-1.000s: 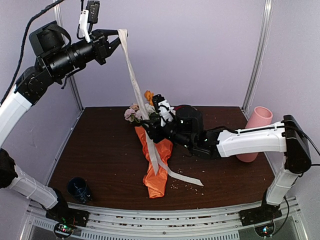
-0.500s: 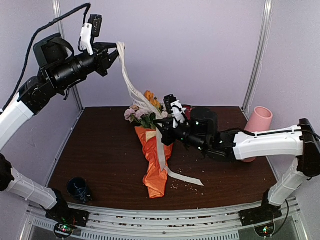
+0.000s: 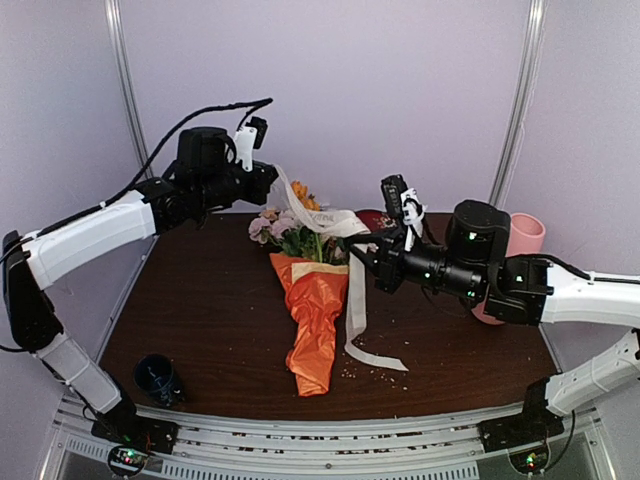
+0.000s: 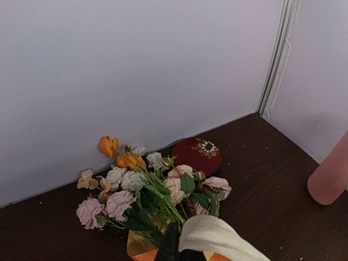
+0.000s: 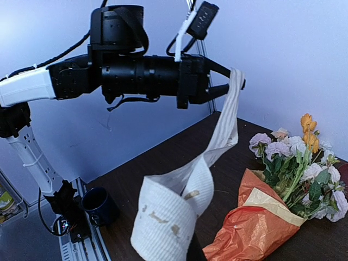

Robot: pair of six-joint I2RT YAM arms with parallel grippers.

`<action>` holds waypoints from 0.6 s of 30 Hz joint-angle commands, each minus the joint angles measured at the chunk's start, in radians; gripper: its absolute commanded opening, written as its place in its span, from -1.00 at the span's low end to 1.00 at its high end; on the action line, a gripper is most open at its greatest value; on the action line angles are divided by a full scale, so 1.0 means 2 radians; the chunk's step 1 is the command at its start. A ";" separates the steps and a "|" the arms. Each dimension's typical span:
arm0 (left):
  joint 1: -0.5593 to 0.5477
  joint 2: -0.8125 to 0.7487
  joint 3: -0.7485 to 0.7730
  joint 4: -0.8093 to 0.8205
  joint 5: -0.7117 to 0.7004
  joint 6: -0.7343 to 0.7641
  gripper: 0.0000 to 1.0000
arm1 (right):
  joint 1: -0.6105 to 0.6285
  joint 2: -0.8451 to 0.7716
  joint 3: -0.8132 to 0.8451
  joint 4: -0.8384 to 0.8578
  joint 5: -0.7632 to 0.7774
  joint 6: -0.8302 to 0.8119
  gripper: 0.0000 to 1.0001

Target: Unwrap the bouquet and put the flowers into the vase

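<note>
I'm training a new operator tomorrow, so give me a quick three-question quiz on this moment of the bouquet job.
1. True or false: the flowers already stand in the pink vase.
2. What does the left gripper pinch? A: the ribbon; B: a flower stem; C: the blue cup.
3. Fill the gap: the bouquet lies on the table, its stems wrapped in ___ paper.

Key: 1 false; 2 A; 3 orange.
</note>
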 commanded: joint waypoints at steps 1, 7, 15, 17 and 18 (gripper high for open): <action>0.000 0.019 -0.011 0.046 0.027 -0.048 -1.00 | 0.004 -0.011 0.016 -0.047 -0.014 -0.006 -1.00; 0.007 0.009 -0.007 0.056 0.016 -0.045 -1.00 | 0.004 -0.009 0.016 -0.057 -0.045 -0.006 -1.00; 0.008 -0.005 0.095 0.043 0.013 -0.018 -1.00 | 0.016 0.020 0.048 -0.091 -0.102 -0.019 -1.00; 0.008 0.012 0.127 0.026 0.014 -0.013 -1.00 | 0.020 0.024 0.060 -0.094 -0.118 -0.020 -1.00; 0.009 0.020 0.137 0.020 0.014 -0.012 -1.00 | 0.021 0.026 0.065 -0.094 -0.126 -0.019 -1.00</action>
